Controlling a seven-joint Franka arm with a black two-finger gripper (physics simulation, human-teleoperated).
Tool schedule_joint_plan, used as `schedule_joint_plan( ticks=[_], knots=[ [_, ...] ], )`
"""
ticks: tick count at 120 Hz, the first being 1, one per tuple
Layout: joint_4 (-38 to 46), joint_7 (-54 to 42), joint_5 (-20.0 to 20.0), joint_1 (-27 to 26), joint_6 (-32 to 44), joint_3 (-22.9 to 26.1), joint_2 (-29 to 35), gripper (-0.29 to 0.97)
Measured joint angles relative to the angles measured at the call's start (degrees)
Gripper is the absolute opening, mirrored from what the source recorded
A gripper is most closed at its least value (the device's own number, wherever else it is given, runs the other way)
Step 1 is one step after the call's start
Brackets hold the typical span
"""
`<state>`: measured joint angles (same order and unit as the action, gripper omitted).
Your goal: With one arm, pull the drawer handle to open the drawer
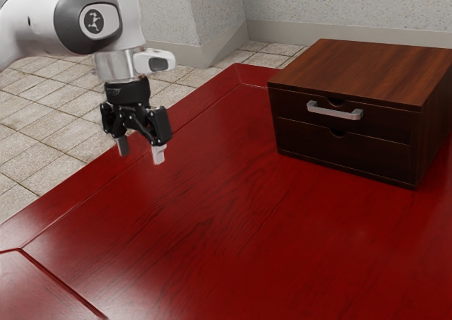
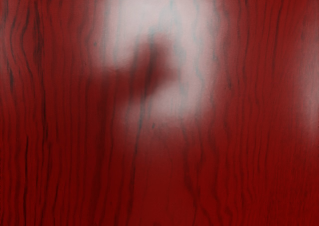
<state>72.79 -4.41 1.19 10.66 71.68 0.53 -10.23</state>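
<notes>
Arm (image 1: 42, 23): one, white, entering from the exterior view's upper left, wrist turned straight down. Gripper (image 1: 140, 152): black, pointing downward over the tabletop (image 1: 247, 228), near its edge at the exterior view's left. Fingers (image 1: 158, 154): spread apart, nothing between them, apparently clear of the surface.

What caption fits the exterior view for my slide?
Open gripper hovers above the red table, well short of the handle on the shut top drawer.
</notes>
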Motion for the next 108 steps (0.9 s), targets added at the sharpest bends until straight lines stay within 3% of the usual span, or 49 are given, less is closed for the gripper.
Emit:
schedule_joint_plan(
  ticks=[23,29,37,45,66,85,108],
  knots=[
    [-0.3,-0.9,0.7,0.7,3.6,0.0,0.1,0.68],
    [-2.6,-2.1,0.6,0.7,4.2,0.4,3.2,0.68],
    [-5.1,-8.8,0.6,0.1,8.1,3.0,8.7,0.68],
    [-5.7,-18.3,0.9,-0.7,12.1,6.7,10.0,0.68],
    [-5.6,-36.8,3.8,-6.3,19.4,10.7,5.1,0.68],
    [-5.5,-47.6,5.2,-3.0,25.2,10.3,-2.1,0.68],
    [-6.3,-57.1,4.7,-3.0,32.9,10.2,-8.3,0.68]
  ],
)
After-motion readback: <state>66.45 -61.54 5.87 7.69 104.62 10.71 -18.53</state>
